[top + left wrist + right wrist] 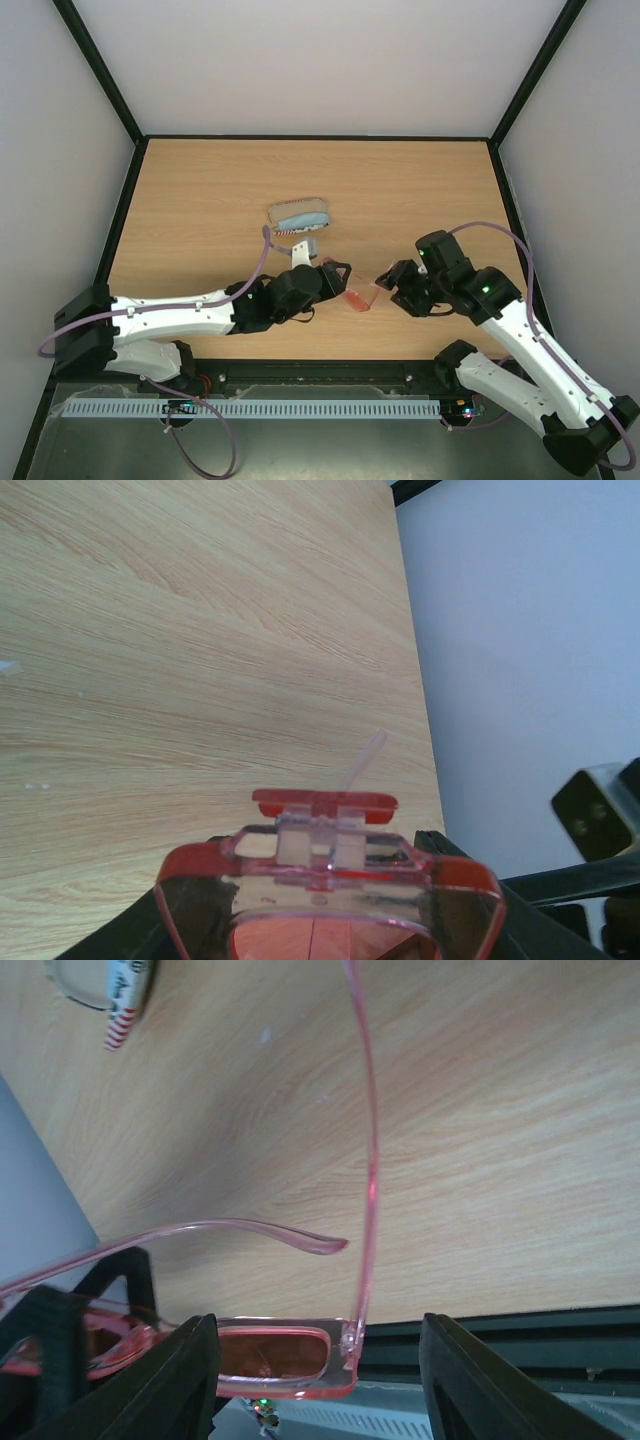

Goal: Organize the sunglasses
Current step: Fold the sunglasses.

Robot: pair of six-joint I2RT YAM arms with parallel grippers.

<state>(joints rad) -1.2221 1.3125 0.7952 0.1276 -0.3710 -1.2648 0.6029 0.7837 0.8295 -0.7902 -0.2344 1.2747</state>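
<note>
Near the table's [200, 200] front edge, the left gripper [343, 280] clamps the sunglasses [358, 299] at its tips; the right gripper [386, 282] stands open just beside them, and a case [298, 215] lies beyond the left gripper. From the left wrist, the red frame spans the gap between its fingers [125, 935]. From the right wrist, one lens sits between that gripper's spread fingers [175, 1385]; whether they touch it I cannot tell.
</note>
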